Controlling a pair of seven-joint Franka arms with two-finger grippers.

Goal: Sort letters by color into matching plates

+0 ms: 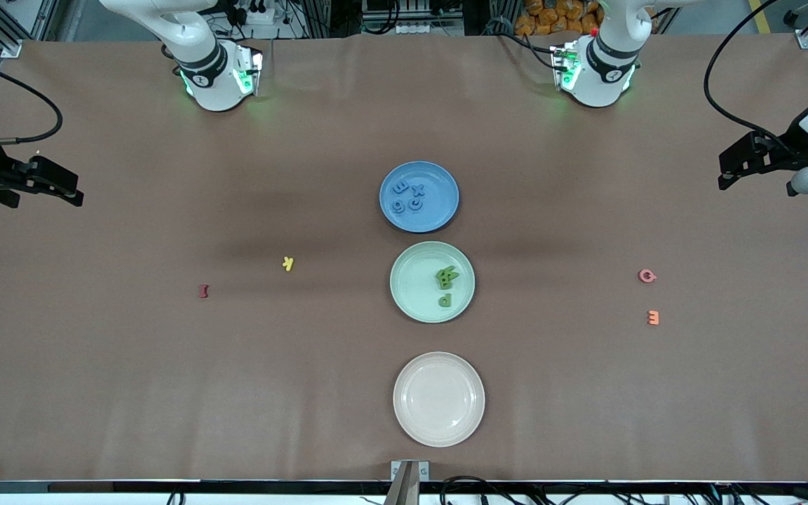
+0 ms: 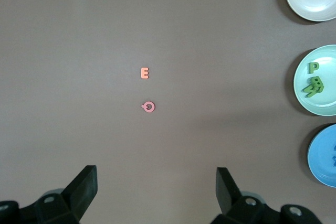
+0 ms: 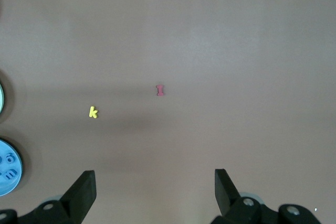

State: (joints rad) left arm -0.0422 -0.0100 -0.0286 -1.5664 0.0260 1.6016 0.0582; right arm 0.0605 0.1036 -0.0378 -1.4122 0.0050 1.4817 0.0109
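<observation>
Sorting looks unfinished: both claws, left claw point(image 2: 156, 192) and right claw point(image 3: 155, 195), hang wide and empty; keep them clear of the plates point(image 1: 432, 282).

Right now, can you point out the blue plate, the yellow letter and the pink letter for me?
blue plate point(image 1: 439, 210): front view, on its bare inner surface.
yellow letter point(image 1: 288, 264): front view, on its middle.
pink letter point(image 2: 149, 107): left wrist view, on its ring.

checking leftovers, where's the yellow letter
The yellow letter lies on the bare table toward the right arm's end, between the dark red letter and the green plate.
</observation>
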